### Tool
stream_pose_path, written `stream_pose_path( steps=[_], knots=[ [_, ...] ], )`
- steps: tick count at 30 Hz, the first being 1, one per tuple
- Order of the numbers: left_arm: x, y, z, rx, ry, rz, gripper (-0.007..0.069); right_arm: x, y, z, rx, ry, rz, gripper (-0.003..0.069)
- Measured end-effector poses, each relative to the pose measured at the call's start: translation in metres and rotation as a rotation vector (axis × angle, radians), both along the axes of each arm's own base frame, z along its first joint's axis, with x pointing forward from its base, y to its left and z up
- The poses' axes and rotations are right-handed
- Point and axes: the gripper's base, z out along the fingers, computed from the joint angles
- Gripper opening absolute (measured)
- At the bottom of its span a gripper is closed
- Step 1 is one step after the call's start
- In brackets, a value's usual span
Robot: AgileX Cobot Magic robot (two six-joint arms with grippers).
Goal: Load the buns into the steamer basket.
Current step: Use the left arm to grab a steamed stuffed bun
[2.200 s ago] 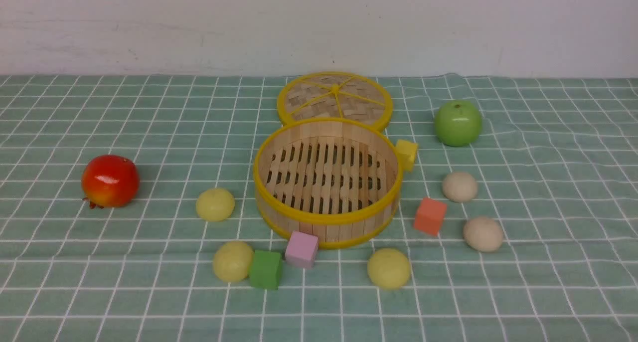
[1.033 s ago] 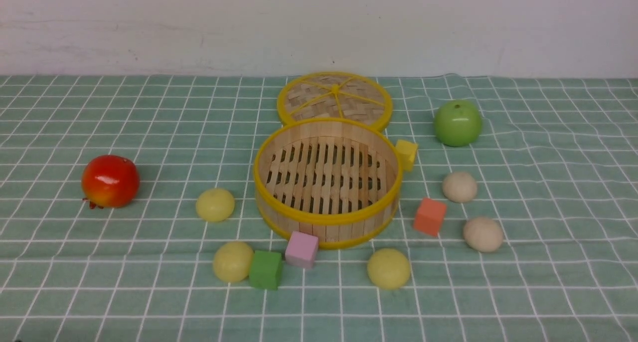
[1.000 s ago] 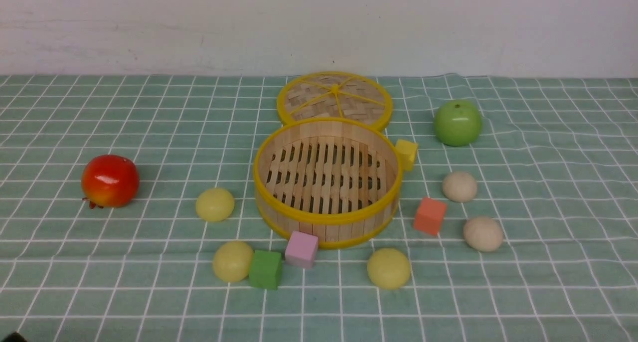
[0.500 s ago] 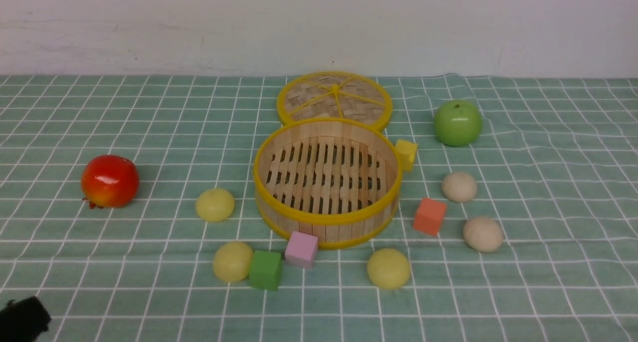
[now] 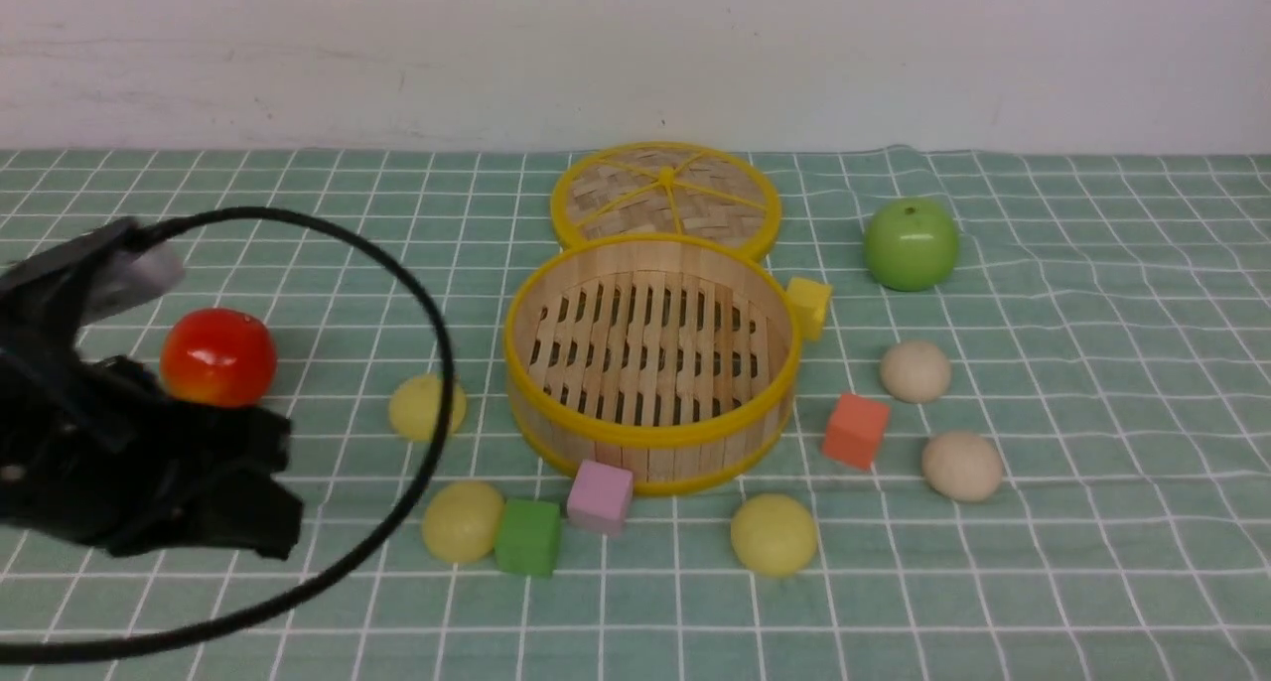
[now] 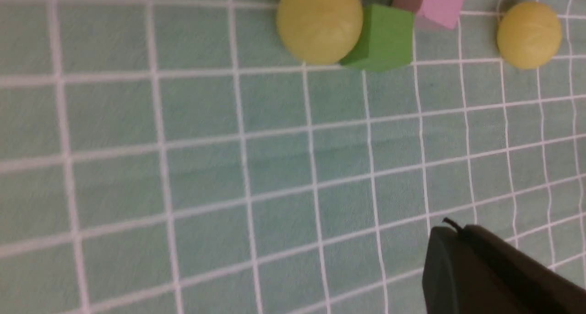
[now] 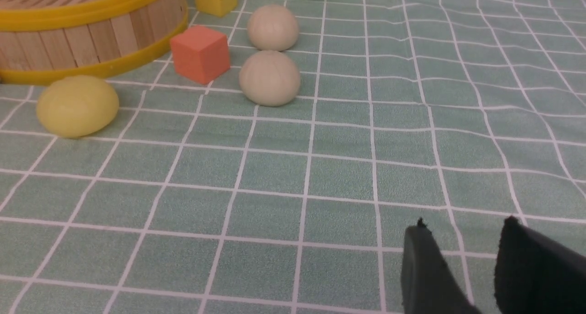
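The left arm [image 5: 119, 443] has swung in over the table's left edge, trailing a looped black cable [image 5: 440, 363]; a moment ago only a dark scrap of it showed at the near-left corner. Nothing on the checked cloth [image 5: 1092, 582] has shifted.

The left gripper [image 6: 451, 250] has its jaws pressed together on nothing, above bare cloth. The right gripper [image 7: 464, 234] stands parted and empty, low over the cloth, short of the two beige buns [image 5: 916, 371] [image 5: 961, 467] on the table's right side.

The steamer basket [image 5: 650, 435] sits mid-table with nothing in it. The far yellow bun [image 5: 417, 408] lies just left of it. The near yellow bun [image 5: 463, 520] touches a green cube [image 5: 528, 537]. The third yellow bun [image 5: 774, 534] lies toward the near edge, in front of the basket.

I'd call this the reach for the first bun. Next, those left jaws must open before coming down. If the near yellow bun is the target, they must straddle it without catching the cube.
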Motion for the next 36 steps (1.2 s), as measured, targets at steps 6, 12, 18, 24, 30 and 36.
stream_pose_path(
  steps=[6, 12, 18, 24, 30, 36],
  knots=[
    [0.026, -0.047, -0.011, 0.119, 0.001, -0.159, -0.0013, 0.000, 0.000, 0.000, 0.000, 0.000, 0.000, 0.0240],
    [0.062, -0.056, -0.032, 0.207, 0.052, -0.116, -0.0013, 0.000, 0.000, 0.000, -0.001, 0.000, 0.000, 0.0240],
    [0.104, -0.067, -0.067, 0.263, 0.095, -0.115, 0.0048, 0.000, 0.000, 0.000, -0.001, 0.000, 0.000, 0.0240],
    [0.126, -0.071, -0.089, 0.303, 0.095, -0.123, 0.0204, 0.000, 0.000, 0.000, -0.002, 0.000, 0.000, 0.0240],
    [0.133, -0.072, -0.106, 0.324, 0.107, -0.128, 0.0267, 0.000, 0.000, 0.000, -0.001, 0.000, 0.000, 0.0240],
    [0.139, -0.073, -0.117, 0.343, 0.093, -0.132, 0.0223, 0.000, 0.000, 0.000, -0.001, 0.000, 0.000, 0.0240]
  ],
)
